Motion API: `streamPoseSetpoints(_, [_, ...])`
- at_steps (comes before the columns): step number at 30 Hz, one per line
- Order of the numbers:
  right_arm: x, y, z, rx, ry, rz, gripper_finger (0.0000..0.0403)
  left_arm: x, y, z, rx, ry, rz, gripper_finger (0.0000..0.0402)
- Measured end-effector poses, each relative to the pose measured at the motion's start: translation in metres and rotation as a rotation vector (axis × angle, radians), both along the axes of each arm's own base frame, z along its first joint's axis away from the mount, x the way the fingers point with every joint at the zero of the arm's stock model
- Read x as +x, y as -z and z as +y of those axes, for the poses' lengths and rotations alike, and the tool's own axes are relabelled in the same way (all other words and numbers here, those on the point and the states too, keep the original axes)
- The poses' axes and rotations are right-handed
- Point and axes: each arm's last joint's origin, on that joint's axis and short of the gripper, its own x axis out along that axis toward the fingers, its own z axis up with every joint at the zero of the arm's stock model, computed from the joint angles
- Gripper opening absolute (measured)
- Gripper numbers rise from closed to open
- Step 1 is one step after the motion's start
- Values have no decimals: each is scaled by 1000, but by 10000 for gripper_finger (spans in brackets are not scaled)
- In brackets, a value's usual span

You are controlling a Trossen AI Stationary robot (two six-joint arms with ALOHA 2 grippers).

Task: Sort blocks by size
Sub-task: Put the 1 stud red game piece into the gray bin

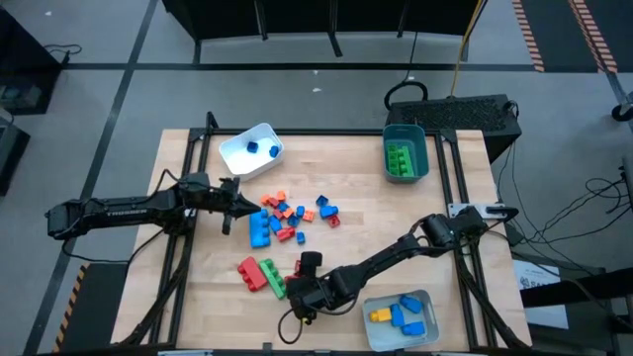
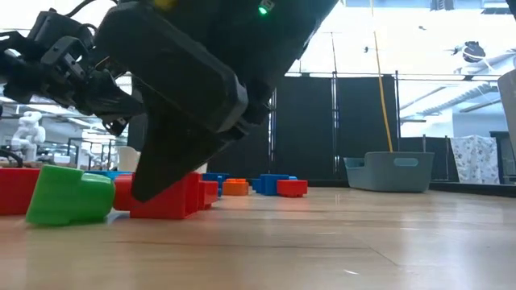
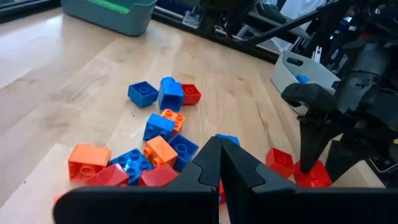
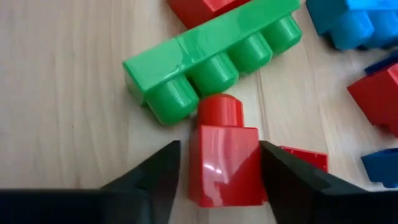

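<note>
Red block (image 4: 222, 158) — between right claw (image 4: 219, 171) fingers

left claw (image 3: 219, 163) shut, right claw (image 4: 217, 165) parted

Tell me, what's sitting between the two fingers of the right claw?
A small red block sits between the right claw's fingers, its stud touching a long green block. The right wrist view shows this.

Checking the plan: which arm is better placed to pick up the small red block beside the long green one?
Right. Its hand already straddles the small red block beside the long green block; the left hand sits shut, farther off by the central pile.
</note>
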Motion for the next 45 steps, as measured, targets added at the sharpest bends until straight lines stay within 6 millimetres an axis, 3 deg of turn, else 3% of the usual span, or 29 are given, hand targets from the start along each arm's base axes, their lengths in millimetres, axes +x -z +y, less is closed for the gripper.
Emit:
streamPoseSetpoints(4, [-1,1,-1,-6,0,18,109,0,1,0,-3,0,9,11])
streamPoseSetpoints(10, [-2,0,-1,-19,-14,26,106,0,1,0,-4,0,11,11])
streamPoseSetpoints(13, [-9,-13,3,-53,-30,58,106,0,1,0,-4,0,11,11])
streamPoseSetpoints(17, [-26,-55,10,-152,-17,52,106,0,1,0,-4,0,11,11])
streamPoseSetpoints(23, [-71,-96,19,-152,51,138,106,0,1,0,-2,-8,11,11])
streamPoseSetpoints(27, [-117,-114,38,-113,149,227,106,0,1,0,-1,-12,12,11])
streamPoseSetpoints(32, [-172,-118,61,-174,231,366,106,0,1,0,-4,-14,15,11])
streamPoseSetpoints(36, [-205,-128,80,-107,231,350,106,-1,3,0,-10,-15,34,11])
streamPoseSetpoints(45, [-250,-134,110,-12,278,237,106,-1,4,0,-12,-19,42,11])
